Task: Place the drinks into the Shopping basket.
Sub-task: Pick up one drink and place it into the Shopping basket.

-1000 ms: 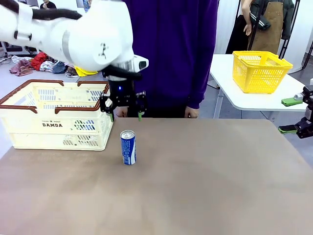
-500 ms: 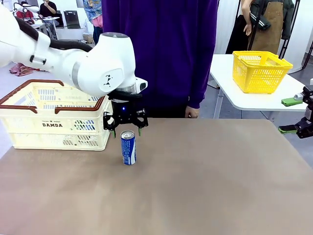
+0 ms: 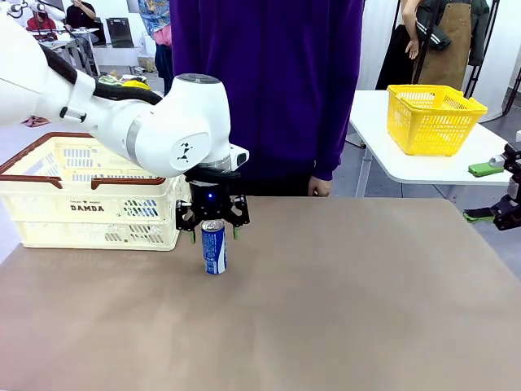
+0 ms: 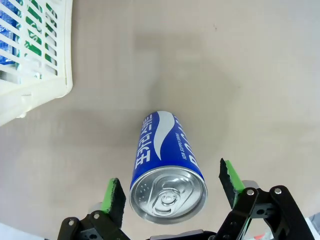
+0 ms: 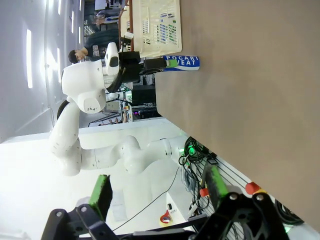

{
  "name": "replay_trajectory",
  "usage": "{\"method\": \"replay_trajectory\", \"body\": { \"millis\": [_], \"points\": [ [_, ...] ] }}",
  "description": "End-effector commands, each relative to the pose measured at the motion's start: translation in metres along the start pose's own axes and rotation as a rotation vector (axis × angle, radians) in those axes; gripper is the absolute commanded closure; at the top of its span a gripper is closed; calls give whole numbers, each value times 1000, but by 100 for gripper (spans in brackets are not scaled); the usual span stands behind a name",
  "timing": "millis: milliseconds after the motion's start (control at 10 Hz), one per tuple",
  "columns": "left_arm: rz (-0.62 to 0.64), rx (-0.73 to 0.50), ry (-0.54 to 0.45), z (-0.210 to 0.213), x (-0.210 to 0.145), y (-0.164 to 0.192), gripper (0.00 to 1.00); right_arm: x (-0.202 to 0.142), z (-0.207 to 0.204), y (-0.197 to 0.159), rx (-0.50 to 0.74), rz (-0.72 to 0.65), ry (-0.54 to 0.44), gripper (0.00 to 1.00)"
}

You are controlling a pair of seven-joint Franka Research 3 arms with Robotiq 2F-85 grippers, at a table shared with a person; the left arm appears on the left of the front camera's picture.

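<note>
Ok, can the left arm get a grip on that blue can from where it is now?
Probably yes. The left gripper is open, its green pads on either side of the upright blue can near its top, apart from it. Nothing stands between them; the Shopping basket sits off to one side.

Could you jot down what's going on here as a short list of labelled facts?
Drink: slim blue metal can with white print, upright on the brown table
Left gripper: open, fingers either side of the can's top, not closed on it
Right gripper: open, off at the table's right edge
Container: cream slotted plastic basket with brown rim, left of the can
</note>
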State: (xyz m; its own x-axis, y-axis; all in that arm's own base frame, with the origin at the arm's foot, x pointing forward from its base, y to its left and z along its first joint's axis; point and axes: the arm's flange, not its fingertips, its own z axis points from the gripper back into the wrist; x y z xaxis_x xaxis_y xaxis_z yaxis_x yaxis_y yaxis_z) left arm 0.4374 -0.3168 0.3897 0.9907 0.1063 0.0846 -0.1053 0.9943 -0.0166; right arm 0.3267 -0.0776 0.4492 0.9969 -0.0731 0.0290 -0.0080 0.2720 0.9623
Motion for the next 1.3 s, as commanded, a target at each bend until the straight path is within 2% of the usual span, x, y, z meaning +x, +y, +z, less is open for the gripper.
{"method": "replay_trajectory", "body": {
  "millis": [0, 500, 600, 700, 800, 1200],
  "points": [
    [4, 18, -26, -8, -1, -1, 0, 0, 0, 3, 11, -11, -1, 0],
    [5, -1, -80, -11, 3, -2, 0, 0, 0, 3, 11, -11, -1, 0],
    [-3, 13, -92, -11, 4, -2, 23, 0, 0, 3, 11, -11, -1, 0],
    [-4, 20, -79, -11, 4, -2, 75, 0, 0, 3, 11, -11, -1, 0],
    [-8, 21, -77, -12, 4, -3, 100, 0, 0, 3, 11, -11, -1, 0],
    [-21, 27, -49, -9, 2, -1, 100, 0, 0, 3, 11, -11, -1, 0]
  ]
}}
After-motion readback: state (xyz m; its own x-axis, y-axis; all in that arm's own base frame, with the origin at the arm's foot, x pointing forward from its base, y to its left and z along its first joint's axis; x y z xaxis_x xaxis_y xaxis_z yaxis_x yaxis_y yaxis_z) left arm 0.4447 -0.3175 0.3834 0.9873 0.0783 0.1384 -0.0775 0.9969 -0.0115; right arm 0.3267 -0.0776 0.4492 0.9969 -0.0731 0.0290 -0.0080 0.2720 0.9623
